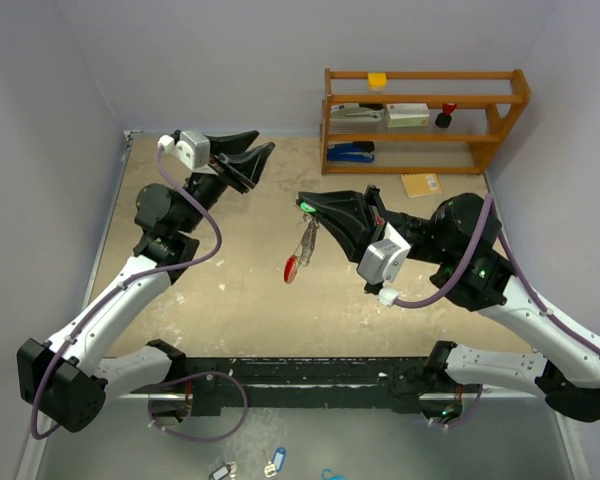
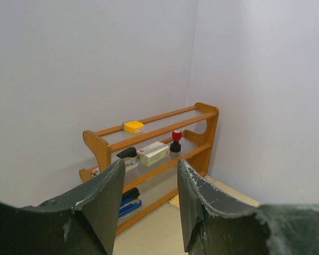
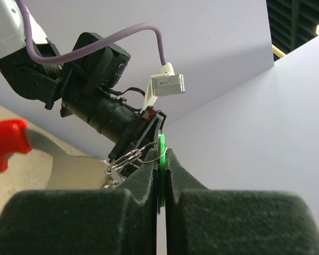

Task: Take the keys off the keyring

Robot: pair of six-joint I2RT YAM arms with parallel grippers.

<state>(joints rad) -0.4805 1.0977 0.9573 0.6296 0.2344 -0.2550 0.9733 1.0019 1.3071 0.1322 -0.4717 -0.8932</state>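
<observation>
My right gripper (image 1: 307,206) is shut on the pale-green tag of the keys (image 1: 306,208), held above the table. A silver chain and key bit (image 1: 308,240) hang down from it, ending in the red crescent keyring (image 1: 292,268). In the right wrist view the green tag (image 3: 161,154) is pinched edge-on between my fingers. Silver rings (image 3: 128,158) loop off its tip, and the red piece (image 3: 5,141) shows at the left. My left gripper (image 1: 252,160) is open and empty, raised to the upper left of the keyring and apart from it. Its fingers (image 2: 103,196) frame the shelf.
A wooden shelf (image 1: 425,120) stands at the back right, holding a yellow block, a stapler, a white box and a red stamp; it also shows in the left wrist view (image 2: 149,143). A tan pad (image 1: 421,184) lies before it. Blue-tagged keys (image 1: 275,462) lie below the table's near edge.
</observation>
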